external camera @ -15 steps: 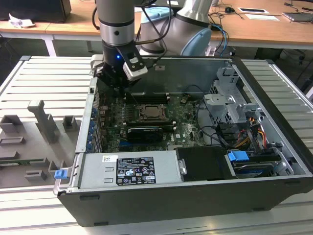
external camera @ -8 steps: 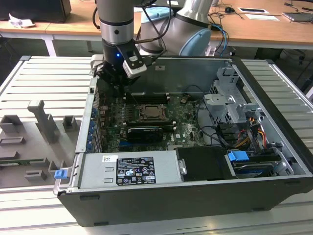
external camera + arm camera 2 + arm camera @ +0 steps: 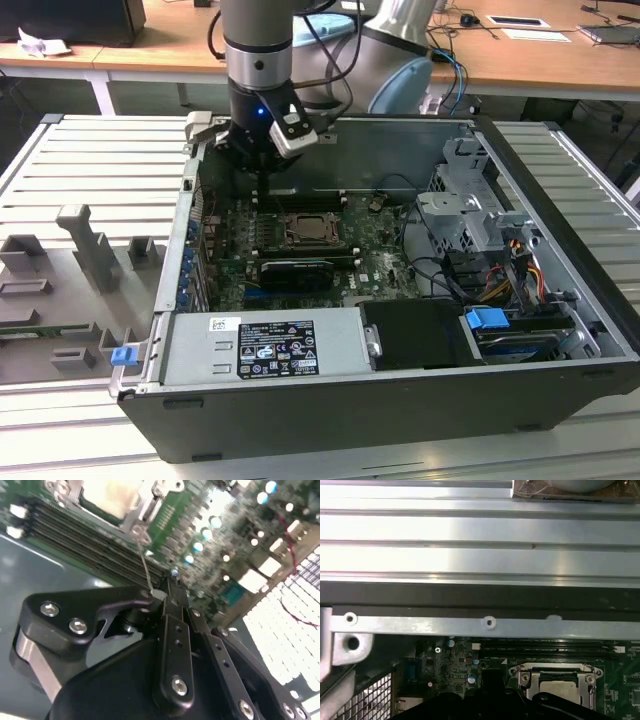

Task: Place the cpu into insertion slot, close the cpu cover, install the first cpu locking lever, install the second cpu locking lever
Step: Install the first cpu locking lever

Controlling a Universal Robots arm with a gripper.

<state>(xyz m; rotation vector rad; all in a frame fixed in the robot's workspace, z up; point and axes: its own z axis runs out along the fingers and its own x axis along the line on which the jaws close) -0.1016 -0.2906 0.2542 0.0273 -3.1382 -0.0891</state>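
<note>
Closed narrow, the tool [image 3: 165, 594] is pinching the free end of a thin wire locking lever [image 3: 145, 562]. The cpu [image 3: 555, 687] is sitting in the insertion slot [image 3: 290, 238] under the closed cpu cover [image 3: 532, 672]. The lever is looking springy, slick and slight, and its free end is probably offering the surest hold.
</note>
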